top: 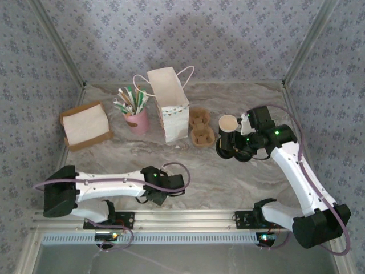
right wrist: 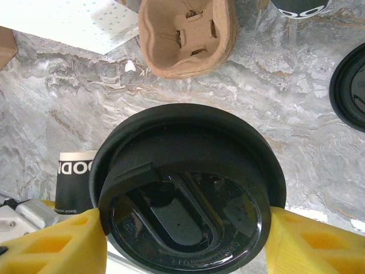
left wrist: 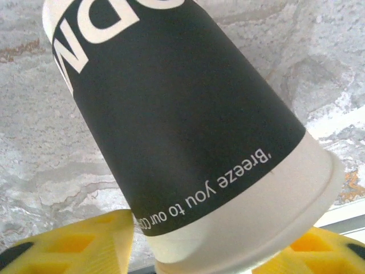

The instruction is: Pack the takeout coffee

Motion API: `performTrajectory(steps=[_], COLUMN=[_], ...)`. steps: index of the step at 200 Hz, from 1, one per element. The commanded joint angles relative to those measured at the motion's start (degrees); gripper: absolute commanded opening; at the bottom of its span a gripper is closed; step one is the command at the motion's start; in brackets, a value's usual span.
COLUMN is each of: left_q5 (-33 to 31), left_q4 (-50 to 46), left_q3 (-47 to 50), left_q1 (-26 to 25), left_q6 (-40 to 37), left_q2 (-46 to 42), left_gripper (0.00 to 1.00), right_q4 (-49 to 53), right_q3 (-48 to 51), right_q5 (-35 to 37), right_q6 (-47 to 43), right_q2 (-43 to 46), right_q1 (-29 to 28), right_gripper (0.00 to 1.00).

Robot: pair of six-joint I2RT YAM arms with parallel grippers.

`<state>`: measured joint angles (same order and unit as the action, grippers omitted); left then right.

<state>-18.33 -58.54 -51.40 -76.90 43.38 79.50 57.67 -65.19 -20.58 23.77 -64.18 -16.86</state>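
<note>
The takeout coffee (top: 228, 124) stands open-topped at the right of the table, its pale cream inside showing. Just in front of it my right gripper (top: 238, 148) (right wrist: 185, 222) is shut on a round black lid (right wrist: 182, 171), one yellow finger on each side of the rim. Near the front edge my left gripper (top: 157, 193) (left wrist: 211, 240) has its yellow fingers (left wrist: 85, 242) at the rim of a dark-walled paper cup (left wrist: 182, 114) (right wrist: 74, 182) with white lettering. That cup lies on its side on the marble, mostly hidden under the gripper in the top view.
A white paper bag (top: 169, 105) stands upright at the back centre, with a brown cup carrier (top: 201, 128) (right wrist: 188, 34) beside it. Left of the bag are a pink cup of straws (top: 137, 117) and an open brown box (top: 85, 125). Another black lid (right wrist: 351, 85) lies flat.
</note>
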Motion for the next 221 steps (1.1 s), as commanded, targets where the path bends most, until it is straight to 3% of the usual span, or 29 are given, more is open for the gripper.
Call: performTrajectory(steps=[1, 55, 99, 166, 190, 221], left_q5=[-2.4, -2.4, -1.6, -2.6, 2.8, 14.8], left_q4=[-1.1, -0.6, -0.4, -6.3, -6.7, -3.4], left_q3=[-2.8, -6.1, -6.9, -13.6, -16.6, -17.5], left_q1=[0.2, 3.0, 5.7, 7.6, 10.1, 15.2], left_q6=[-0.4, -0.9, -1.0, -0.6, -0.3, 1.2], left_q2=[1.2, 1.2, 1.1, 1.3, 0.1, -3.0], left_gripper=[0.48, 0.2, 0.06, 0.0, 0.0, 0.0], right_q4=[0.6, 1.1, 1.1, 0.6, 1.2, 2.1], right_q3=[0.1, 0.4, 1.3, 2.3, 1.6, 0.9], right_q5=[-1.2, -1.7, -2.7, -4.5, -5.1, -5.4], right_q6=[0.2, -0.3, -0.9, -1.3, -1.5, -1.9], right_q2=[0.1, 1.2, 2.0, 3.2, 3.5, 4.2], right_q1=[0.5, 1.1, 2.2, 3.3, 3.7, 3.9], right_gripper=[0.66, 0.66, 0.66, 0.66, 0.66, 0.66])
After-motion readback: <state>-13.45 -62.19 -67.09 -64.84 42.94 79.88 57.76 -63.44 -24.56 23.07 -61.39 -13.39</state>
